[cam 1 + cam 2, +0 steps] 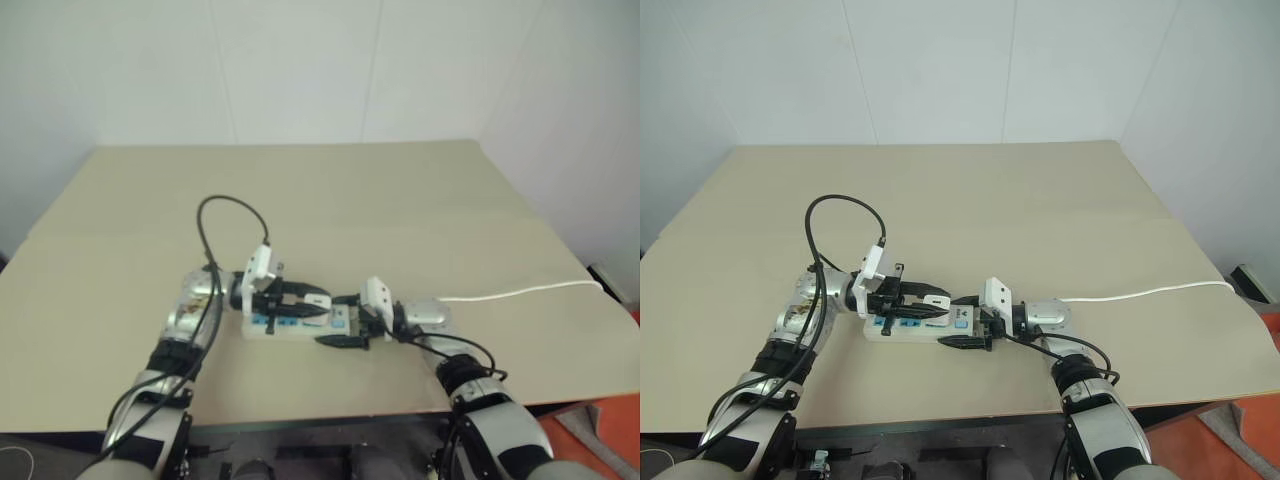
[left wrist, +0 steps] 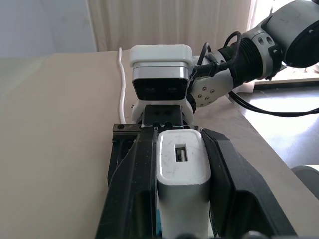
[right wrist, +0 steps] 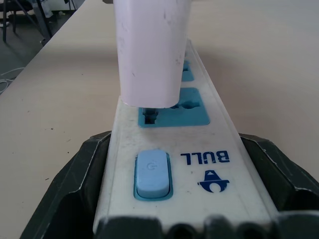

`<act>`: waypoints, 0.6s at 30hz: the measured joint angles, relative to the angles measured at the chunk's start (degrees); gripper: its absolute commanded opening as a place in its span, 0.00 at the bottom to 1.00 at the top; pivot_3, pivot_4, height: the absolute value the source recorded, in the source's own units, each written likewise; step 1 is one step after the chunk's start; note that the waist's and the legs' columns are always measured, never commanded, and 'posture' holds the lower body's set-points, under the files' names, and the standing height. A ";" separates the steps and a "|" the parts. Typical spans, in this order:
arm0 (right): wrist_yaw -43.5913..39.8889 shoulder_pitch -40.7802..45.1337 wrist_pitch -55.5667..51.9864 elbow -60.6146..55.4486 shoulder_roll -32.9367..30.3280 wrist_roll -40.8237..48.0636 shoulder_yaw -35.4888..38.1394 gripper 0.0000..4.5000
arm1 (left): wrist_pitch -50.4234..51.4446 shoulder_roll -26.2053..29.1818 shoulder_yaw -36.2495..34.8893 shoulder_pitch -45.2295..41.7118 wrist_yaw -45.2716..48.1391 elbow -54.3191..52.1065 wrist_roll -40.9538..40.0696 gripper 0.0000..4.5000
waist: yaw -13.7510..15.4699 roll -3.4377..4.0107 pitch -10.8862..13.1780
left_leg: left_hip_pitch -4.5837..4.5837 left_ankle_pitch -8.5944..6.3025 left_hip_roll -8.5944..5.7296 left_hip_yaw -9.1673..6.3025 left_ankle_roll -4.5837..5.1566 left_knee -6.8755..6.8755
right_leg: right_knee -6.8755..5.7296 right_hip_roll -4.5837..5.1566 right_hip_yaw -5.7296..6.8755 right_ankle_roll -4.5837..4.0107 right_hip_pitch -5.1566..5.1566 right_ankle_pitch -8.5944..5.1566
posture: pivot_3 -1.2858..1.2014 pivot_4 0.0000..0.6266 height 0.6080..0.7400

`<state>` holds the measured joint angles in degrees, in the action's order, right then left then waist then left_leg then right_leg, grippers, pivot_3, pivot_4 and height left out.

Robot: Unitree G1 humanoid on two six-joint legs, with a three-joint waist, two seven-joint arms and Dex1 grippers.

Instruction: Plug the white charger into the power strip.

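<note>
Both grippers are holding: your left gripper (image 2: 182, 199) squeezes the white charger (image 2: 182, 167), a small smooth box, right over the socket beside the blue switch. Your right gripper (image 3: 184, 199) hugs the power strip (image 3: 199, 149).

A broad beige table (image 1: 330, 200) stands against plain white walls (image 1: 300, 70), orange floor (image 1: 600, 425) beside it.

Left tool (image 1: 318, 300) clamped, right tool (image 1: 345, 320) spread wide
</note>
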<state>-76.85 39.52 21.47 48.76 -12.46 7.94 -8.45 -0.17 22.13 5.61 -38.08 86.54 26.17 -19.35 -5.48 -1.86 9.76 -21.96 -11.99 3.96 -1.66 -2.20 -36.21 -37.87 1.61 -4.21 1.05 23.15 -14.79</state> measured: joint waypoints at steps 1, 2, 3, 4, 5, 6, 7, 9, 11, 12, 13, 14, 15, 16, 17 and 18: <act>0.01 0.00 -0.09 -0.05 -0.02 0.00 0.00 0.76 | 0.00 -0.02 0.00 0.00 -0.05 0.06 -0.02 0.23 | 0.01 0.00 0.00 | 0.01 0.00 0.00 0.00 0.00 0.00 | 0.00 0.00 0.00 0.00 -0.01 0.00 | 0.52 0.24 1.00; 0.02 -0.01 -0.13 -0.06 -0.02 0.00 0.00 0.76 | 0.00 -0.01 0.00 0.00 -0.06 0.07 -0.02 0.23 | 0.01 0.00 0.00 | 0.00 0.00 0.00 0.00 0.00 0.00 | 0.00 0.00 0.00 0.00 -0.01 0.00 | 0.52 0.24 1.00; 0.04 -0.03 -0.15 -0.10 -0.03 0.00 0.00 0.76 | 0.00 -0.01 0.00 0.00 -0.06 0.10 -0.02 0.23 | 0.01 0.00 0.00 | 0.01 0.00 0.00 0.00 0.00 0.00 | 0.00 0.00 0.00 0.00 -0.01 0.00 | 0.52 0.24 1.00; 0.05 -0.04 -0.18 -0.14 -0.03 0.00 0.00 0.76 | 0.00 -0.01 0.00 -0.01 -0.03 0.12 -0.04 0.23 | 0.02 0.00 0.00 | 0.01 0.00 0.00 0.00 0.00 0.00 | 0.00 0.00 0.00 0.00 -0.01 0.00 | 0.52 0.24 1.00; 0.06 -0.05 -0.20 -0.19 -0.03 0.00 0.00 0.76 | 0.00 0.00 0.00 0.00 0.00 0.15 -0.04 0.23 | 0.02 0.00 0.00 | 0.01 0.00 0.00 0.00 0.00 0.00 | 0.00 0.00 0.00 0.00 -0.01 0.00 | 0.52 0.24 1.00; 0.07 -0.06 -0.22 -0.22 -0.03 0.00 0.00 0.76 | -0.04 0.00 0.00 -0.01 0.02 0.18 -0.05 0.23 | 0.01 0.00 0.00 | 0.01 0.00 0.00 0.00 0.00 0.00 | 0.00 0.00 0.00 0.00 -0.01 0.00 | 0.52 0.24 1.00; 0.07 -0.06 -0.23 -0.22 -0.03 0.00 -0.01 0.76 | -0.13 0.00 0.00 -0.01 0.05 0.28 -0.05 0.23 | 0.01 0.00 0.00 | 0.01 0.00 0.00 0.00 0.00 0.00 | 0.00 0.00 0.00 0.00 -0.01 0.00 | 0.52 0.24 1.00; 0.08 -0.06 -0.24 -0.23 -0.03 0.00 0.00 0.76 | -0.34 0.03 0.00 -0.01 0.10 0.60 -0.05 0.23 | 0.02 0.00 0.00 | 0.01 0.00 0.00 0.00 0.00 0.00 | 0.00 0.00 0.00 0.00 -0.01 0.00 | 0.52 0.24 1.00; 0.09 -0.06 -0.25 -0.23 -0.03 0.00 -0.01 0.76 | -0.43 0.28 0.03 -0.01 0.25 0.79 0.06 0.23 | 0.01 0.00 0.00 | 0.02 0.00 0.00 0.00 0.00 0.00 | 0.00 0.00 0.00 0.01 -0.01 0.00 | 0.52 0.24 1.00; 0.10 -0.06 -0.26 -0.24 -0.03 0.00 -0.01 0.76 | -0.43 0.34 0.04 0.00 0.26 1.00 0.09 0.23 | 0.01 0.00 0.00 | 0.01 0.00 0.00 0.00 0.00 0.00 | 0.00 0.00 0.00 0.01 -0.01 -0.01 | 0.52 0.24 1.00; 0.10 -0.06 -0.26 -0.25 -0.03 0.00 -0.01 0.76 | -0.43 0.34 0.08 0.02 0.29 1.09 0.11 0.23 | 0.01 0.00 0.00 | 0.01 0.00 0.00 0.00 0.00 0.00 | 0.01 0.00 0.00 0.01 -0.01 0.00 | 0.52 0.24 1.00; 0.10 -0.06 -0.26 -0.26 -0.02 0.00 -0.01 0.76 | -0.43 0.34 0.08 0.02 0.32 1.09 0.12 0.23 | -0.01 0.00 0.00 | 0.00 0.00 0.00 0.00 0.00 0.00 | 0.01 0.00 0.00 0.01 -0.01 0.00 | 0.52 0.24 1.00; 0.09 -0.06 -0.27 -0.27 -0.02 0.00 -0.01 0.76 | -0.43 0.36 0.08 0.02 0.34 1.09 0.14 0.23 | -0.01 0.00 0.00 | 0.01 0.00 0.00 0.00 0.00 0.00 | 0.01 0.00 0.00 0.01 -0.01 -0.01 | 0.52 0.24 1.00; 0.09 -0.06 -0.31 -0.29 -0.02 0.00 -0.01 0.76 | -0.43 0.37 0.09 0.02 0.36 1.09 0.17 0.23 | -0.01 0.00 0.00 | 0.01 0.00 0.00 0.00 0.00 0.01 | 0.01 0.00 0.00 0.01 0.00 -0.01 | 0.52 0.24 1.00; 0.09 -0.06 -0.35 -0.31 -0.02 0.00 -0.02 0.76 | -0.43 0.37 0.10 0.02 0.36 1.10 0.20 0.23 | -0.01 0.00 0.00 | 0.01 0.00 0.00 0.00 0.00 0.01 | 0.01 0.00 0.00 0.01 -0.01 -0.01 | 0.52 0.24 1.00; 0.10 -0.06 -0.36 -0.31 -0.02 0.00 -0.02 0.76 | -0.44 0.37 0.10 0.02 0.35 1.11 0.22 0.23 | -0.01 0.00 0.00 | 0.01 0.00 0.00 0.00 0.00 0.01 | 0.01 0.00 0.00 0.01 -0.01 -0.01 | 0.52 0.24 1.00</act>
<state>-76.76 39.46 21.11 48.45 -12.48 7.94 -8.47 -0.61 22.50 5.71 -38.06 86.89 27.28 -19.13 -5.50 -1.86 9.76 -21.96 -11.99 3.97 -1.66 -2.20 -36.20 -37.86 1.60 -4.21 1.06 23.14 -14.79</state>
